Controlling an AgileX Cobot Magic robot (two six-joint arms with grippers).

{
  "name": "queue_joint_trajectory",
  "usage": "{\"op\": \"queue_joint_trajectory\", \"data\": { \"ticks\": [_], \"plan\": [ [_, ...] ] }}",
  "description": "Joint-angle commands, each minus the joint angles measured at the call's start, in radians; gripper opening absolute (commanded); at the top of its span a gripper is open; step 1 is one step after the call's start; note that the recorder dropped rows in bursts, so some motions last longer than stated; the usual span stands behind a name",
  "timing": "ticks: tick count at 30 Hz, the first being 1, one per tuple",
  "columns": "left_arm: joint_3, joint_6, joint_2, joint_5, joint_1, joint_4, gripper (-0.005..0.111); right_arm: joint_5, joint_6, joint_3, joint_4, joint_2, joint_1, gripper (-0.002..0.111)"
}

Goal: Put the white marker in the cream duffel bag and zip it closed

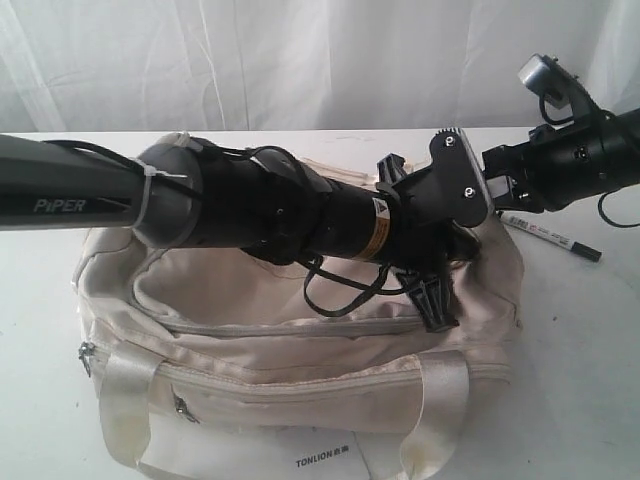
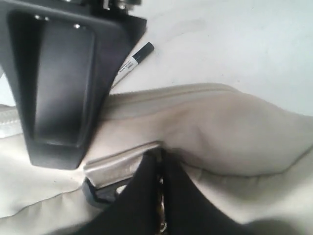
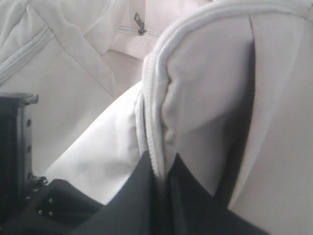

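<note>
The cream duffel bag point(image 1: 300, 350) lies across the table's middle. The white marker point(image 1: 548, 236) with its black cap lies on the table just beyond the bag's right end, outside it, and shows again as the marker point(image 2: 134, 58) in the left wrist view. My left arm point(image 1: 260, 200) reaches across the top of the bag to that end. There my left gripper point(image 2: 161, 164) is shut on a small metal zipper pull at the bag's zipper seam. My right gripper point(image 3: 160, 169) is shut on the bag's zipper edge beside it.
A white curtain hangs behind the table. A white label point(image 1: 320, 462) lies at the bag's front. A webbing handle point(image 1: 125, 400) and a side-pocket zipper pull point(image 3: 140, 23) are on the near side. The right gripper's black finger point(image 2: 63, 83) stands close to my left gripper.
</note>
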Motion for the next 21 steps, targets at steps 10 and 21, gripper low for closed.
{"op": "queue_joint_trajectory", "data": {
  "ticks": [10,21],
  "plan": [
    [0.209,-0.004,-0.227,-0.057,-0.004,0.01,0.0,-0.048,-0.01,-0.04,0.031,-0.008,-0.002,0.0],
    [0.217,-0.058,-0.295,-0.232,-0.006,0.01,0.0,-0.192,0.041,-0.097,0.021,0.004,-0.002,0.0]
  ]
}}
